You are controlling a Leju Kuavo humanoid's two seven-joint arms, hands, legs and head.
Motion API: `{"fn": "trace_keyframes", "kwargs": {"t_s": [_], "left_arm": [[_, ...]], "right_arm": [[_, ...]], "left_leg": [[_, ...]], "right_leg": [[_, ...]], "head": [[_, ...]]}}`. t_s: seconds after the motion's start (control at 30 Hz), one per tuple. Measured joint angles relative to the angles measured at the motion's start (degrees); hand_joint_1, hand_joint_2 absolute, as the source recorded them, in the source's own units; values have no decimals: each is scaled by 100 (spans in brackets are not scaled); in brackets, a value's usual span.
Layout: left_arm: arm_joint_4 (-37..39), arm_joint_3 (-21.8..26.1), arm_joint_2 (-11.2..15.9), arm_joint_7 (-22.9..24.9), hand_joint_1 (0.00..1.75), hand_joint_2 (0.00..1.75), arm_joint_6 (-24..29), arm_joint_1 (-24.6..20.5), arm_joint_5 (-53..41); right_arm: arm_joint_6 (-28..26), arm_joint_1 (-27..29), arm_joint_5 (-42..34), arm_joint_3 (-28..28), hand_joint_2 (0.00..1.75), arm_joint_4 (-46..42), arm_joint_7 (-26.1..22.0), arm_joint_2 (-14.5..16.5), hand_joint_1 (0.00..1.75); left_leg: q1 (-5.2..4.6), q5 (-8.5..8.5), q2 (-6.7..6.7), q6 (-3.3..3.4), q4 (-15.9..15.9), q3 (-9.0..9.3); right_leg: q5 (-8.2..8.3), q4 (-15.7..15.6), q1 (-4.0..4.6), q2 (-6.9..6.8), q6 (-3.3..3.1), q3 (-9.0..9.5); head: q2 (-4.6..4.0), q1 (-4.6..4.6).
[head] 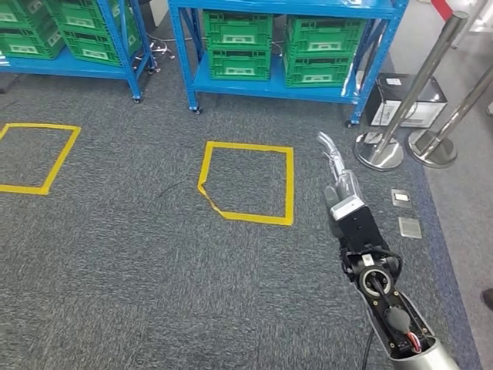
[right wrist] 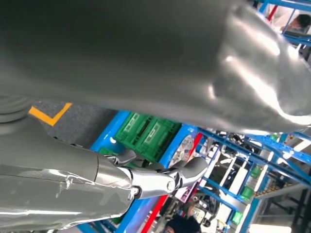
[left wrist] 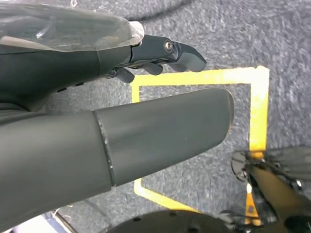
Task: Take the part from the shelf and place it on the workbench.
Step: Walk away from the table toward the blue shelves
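Note:
A blue shelf [head: 279, 85] stands ahead with green crates [head: 238, 42] on its lower level; what lies inside the crates is hidden. My right arm reaches forward over the grey carpet, and my right hand [head: 337, 173] has its fingers stretched out and holds nothing. The right wrist view shows that same right hand [right wrist: 146, 179] with straight fingers, and green crates [right wrist: 146, 133] behind it. My left hand [left wrist: 146, 97] hangs above the carpet with thumb and fingers apart and nothing in it.
Two yellow tape squares [head: 249, 181] [head: 35, 158] mark the carpet before the shelves. A second blue shelf [head: 75, 46] with green crates stands at far left. Steel barrier posts [head: 380, 146], a black box [head: 407, 100] and floor plates [head: 407, 223] are at right. A shoe [head: 487, 297] shows at the right edge.

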Motion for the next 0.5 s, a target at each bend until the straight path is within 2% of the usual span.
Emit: {"fn": "trace_keyframes", "kwargs": {"t_s": [0.03,0.1,0.13,0.17,0.2,0.27,0.33,0.37,0.43,0.47,0.5], "left_arm": [[0,-1,-5,1,0,0,-1,3,-1],[1,-1,-20,3,0,0,-3,11,-4],[1,-1,-25,3,0,0,-3,9,-7],[2,-1,-25,4,0,0,-3,5,-10],[2,-1,-22,4,0,0,-3,4,-15],[2,-1,-13,4,0,0,2,-3,-32],[2,-1,-10,2,0,0,9,-13,-49],[2,-1,-10,2,0,0,11,-20,-53],[2,-2,-13,1,0,0,12,-28,-56],[2,-3,-15,1,0,0,12,-27,-57],[2,-3,-17,1,0,0,12,-24,-58]], "right_arm": [[16,4,-10,-1,0,3,2,0,0],[40,4,-21,-4,0,7,3,0,0],[45,0,-27,-4,0,11,3,0,0],[53,-5,-41,-4,0,17,4,0,0],[62,-7,-58,-4,0,22,5,0,0],[82,-8,-82,-3,0,25,3,0,0],[91,-10,-83,-2,0,21,-2,0,0],[93,-12,-83,-2,0,20,-3,0,0],[93,-12,-83,-2,0,20,-4,0,0],[94,-8,-83,-1,0,21,-3,0,0],[95,-5,-83,-1,0,21,-3,0,0]], "left_leg": [[2,-58,9,-10,0,83],[4,-175,41,-46,1,249],[1,-221,59,-73,9,306],[-7,-261,84,-107,16,334],[-17,-290,116,-144,28,350],[-34,-336,182,-207,30,374],[-24,-455,167,-256,229,305],[-14,-583,139,-280,517,156],[-4,-894,91,-315,1342,-325],[-3,-982,83,-320,1675,-556],[-4,-963,75,-312,1815,-703]], "right_leg": [[159,-161,-6,-11,3,-43],[779,-850,-12,-106,-1,60],[976,-1152,1,-179,-21,104],[1104,-1328,17,-240,-60,134],[1127,-1385,34,-265,-109,129],[1162,-1392,35,-189,-208,153],[1187,-1419,14,-90,-254,205],[1190,-1434,7,-47,-266,226],[1179,-1437,16,31,-289,235],[1169,-1438,24,81,-302,240],[1159,-1438,33,136,-312,251]], "head": [[0,24],[0,72],[0,83],[0,95],[0,93],[0,74],[0,3],[0,-44],[0,-115],[0,-128],[0,-132]]}}
